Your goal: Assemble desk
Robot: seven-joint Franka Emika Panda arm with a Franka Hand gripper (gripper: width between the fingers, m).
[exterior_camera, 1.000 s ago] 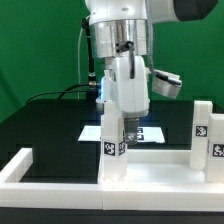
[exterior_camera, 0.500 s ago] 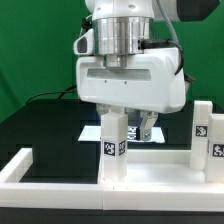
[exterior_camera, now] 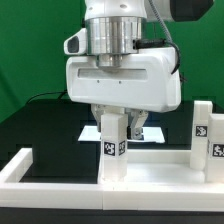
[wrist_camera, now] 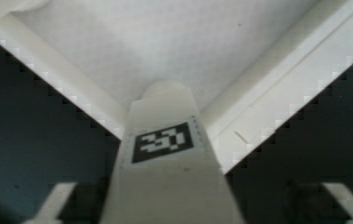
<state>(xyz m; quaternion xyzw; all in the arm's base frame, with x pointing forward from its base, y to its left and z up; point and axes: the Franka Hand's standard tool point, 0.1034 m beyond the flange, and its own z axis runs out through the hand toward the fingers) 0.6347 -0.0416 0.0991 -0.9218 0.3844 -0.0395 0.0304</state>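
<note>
A white leg block (exterior_camera: 113,142) with a square tag stands upright on the wide white tabletop slab (exterior_camera: 160,172). A second tagged leg (exterior_camera: 205,135) stands at the exterior view's right. My gripper (exterior_camera: 119,124) hangs straight over the first leg, its broad hand above the leg's top. In the wrist view the leg (wrist_camera: 169,150) runs up between the two fingers (wrist_camera: 48,205), with a dark gap on each side. The jaws stand open around the leg without touching it. The slab (wrist_camera: 173,50) lies beyond it.
A long white border rail (exterior_camera: 40,185) runs along the front and the exterior view's left. The marker board (exterior_camera: 90,131) lies flat on the black table behind the leg. A green backdrop closes the rear.
The hand has turned about an eighth of a turn, so its broad face shows, and has shifted a little over the leg. The jaws have drawn closer together.
</note>
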